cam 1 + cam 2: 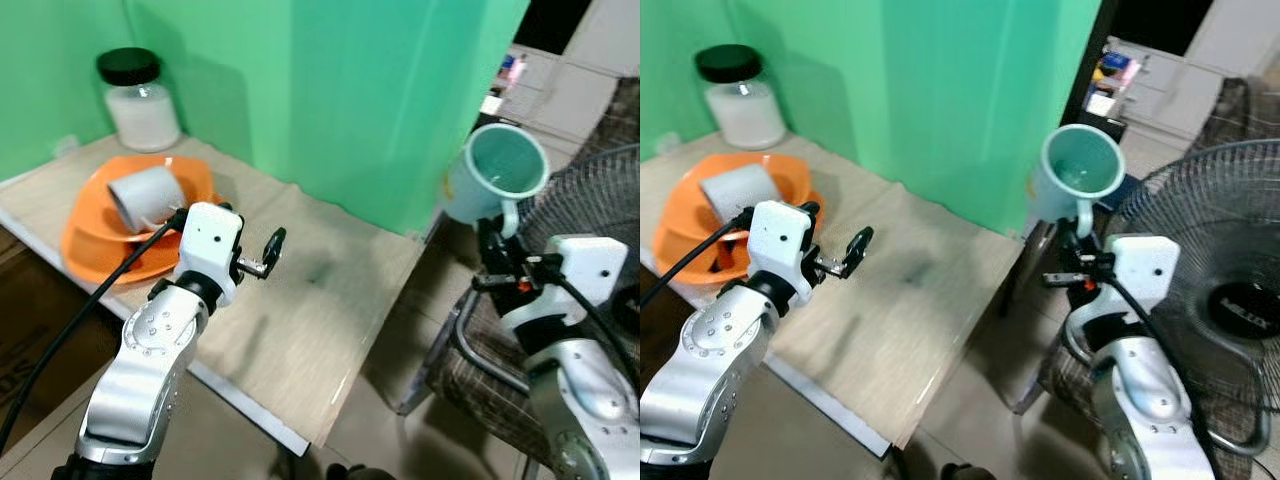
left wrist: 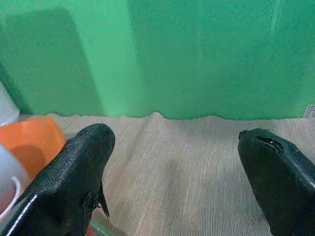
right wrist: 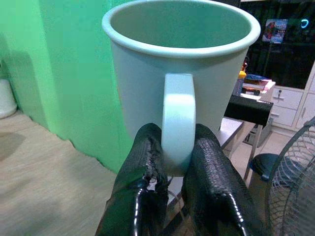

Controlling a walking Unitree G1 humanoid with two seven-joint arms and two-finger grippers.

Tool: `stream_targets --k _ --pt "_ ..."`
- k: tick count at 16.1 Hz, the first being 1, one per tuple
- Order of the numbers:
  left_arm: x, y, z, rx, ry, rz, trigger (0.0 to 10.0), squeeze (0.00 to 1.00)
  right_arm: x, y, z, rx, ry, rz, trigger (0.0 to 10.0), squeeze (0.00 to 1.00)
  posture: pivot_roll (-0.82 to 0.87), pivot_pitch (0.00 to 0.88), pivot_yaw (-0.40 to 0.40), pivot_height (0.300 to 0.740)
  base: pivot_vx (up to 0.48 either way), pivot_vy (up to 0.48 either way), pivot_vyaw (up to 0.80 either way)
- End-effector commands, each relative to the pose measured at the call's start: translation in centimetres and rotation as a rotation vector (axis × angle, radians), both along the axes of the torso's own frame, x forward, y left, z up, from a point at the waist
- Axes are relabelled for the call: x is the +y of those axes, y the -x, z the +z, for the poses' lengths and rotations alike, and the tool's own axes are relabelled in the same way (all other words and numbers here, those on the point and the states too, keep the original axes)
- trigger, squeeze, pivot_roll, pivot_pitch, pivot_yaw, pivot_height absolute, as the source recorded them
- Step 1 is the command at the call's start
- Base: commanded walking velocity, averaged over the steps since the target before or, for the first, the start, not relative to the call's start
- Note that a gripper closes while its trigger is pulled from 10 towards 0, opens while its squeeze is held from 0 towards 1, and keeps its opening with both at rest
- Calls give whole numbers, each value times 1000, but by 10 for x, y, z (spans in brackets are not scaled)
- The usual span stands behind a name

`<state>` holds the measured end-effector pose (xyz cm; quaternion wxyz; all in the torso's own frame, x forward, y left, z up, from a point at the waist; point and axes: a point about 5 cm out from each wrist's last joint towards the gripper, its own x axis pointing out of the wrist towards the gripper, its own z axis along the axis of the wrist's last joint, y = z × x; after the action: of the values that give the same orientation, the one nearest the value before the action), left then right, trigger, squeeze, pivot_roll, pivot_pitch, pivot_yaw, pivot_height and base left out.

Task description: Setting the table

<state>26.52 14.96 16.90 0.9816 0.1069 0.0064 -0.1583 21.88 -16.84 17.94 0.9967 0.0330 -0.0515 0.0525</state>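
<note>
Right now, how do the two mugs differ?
The mint mug is held by its handle in the right tool, off the table's edge; the white mug lies on its side in the orange bowl on the table. Both are empty, as far as visible.

Fan (image 1: pixel 1230 300), jar (image 1: pixel 138 98), perhaps cabinets (image 1: pixel 1160 95).

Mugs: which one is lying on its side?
The white mug in the orange bowl lies on its side. The pale green mug is held by its handle in the right gripper.
</note>
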Motion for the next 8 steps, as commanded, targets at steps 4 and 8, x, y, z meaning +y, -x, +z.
stream_targets --k 4,8 --pt "1 -1 6 -28 24 -3 10000 0 1 -4 -7 67 9 -3 10000 0 70 0 -47 740 0 0 -800" --pt "-1 -1 7 -18 56 16 10000 0 3 -4 -7 79 11 7 10000 0 69 0 -46 740 0 -80 -800"
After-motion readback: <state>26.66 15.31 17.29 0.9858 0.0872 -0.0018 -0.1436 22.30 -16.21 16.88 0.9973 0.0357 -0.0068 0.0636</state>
